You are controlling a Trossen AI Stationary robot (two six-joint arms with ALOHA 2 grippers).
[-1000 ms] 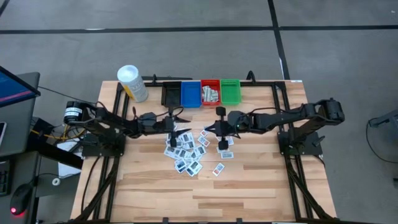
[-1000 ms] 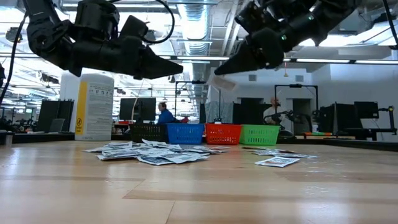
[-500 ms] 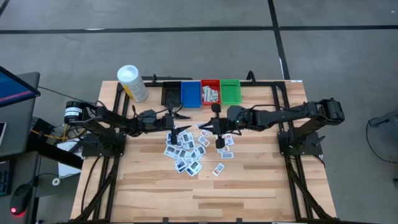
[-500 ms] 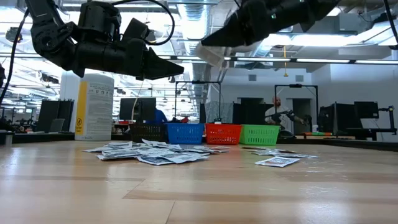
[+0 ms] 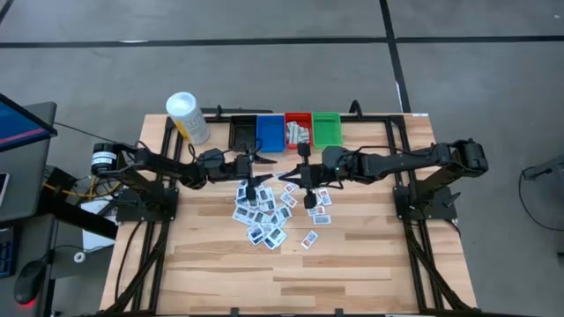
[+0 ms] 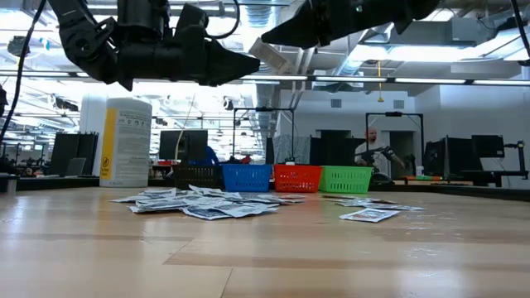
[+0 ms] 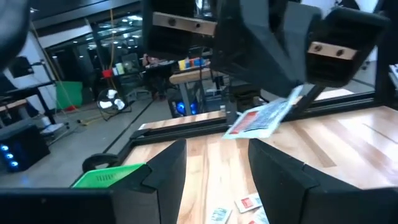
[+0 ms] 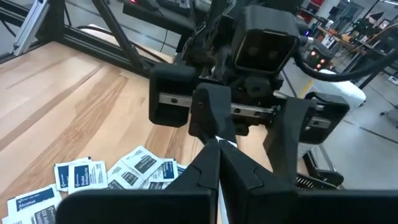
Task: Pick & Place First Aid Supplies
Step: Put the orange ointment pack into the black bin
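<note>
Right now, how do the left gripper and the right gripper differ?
The left gripper has its fingers spread and holds nothing; the right gripper is shut on a packet. The left one hangs over the pile of packets, nearer the blue bin; the right nearer the red bin. Both point toward each other above the table.

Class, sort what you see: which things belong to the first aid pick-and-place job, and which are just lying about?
Job in hand:
- loose packets heaped on the table
- one packet pinched in the right gripper
- left gripper, open and empty
- red bin, packets inside

Lying about:
- white container with a yellow stripe
- black bin, blue bin, green bin: apparently unused
</note>
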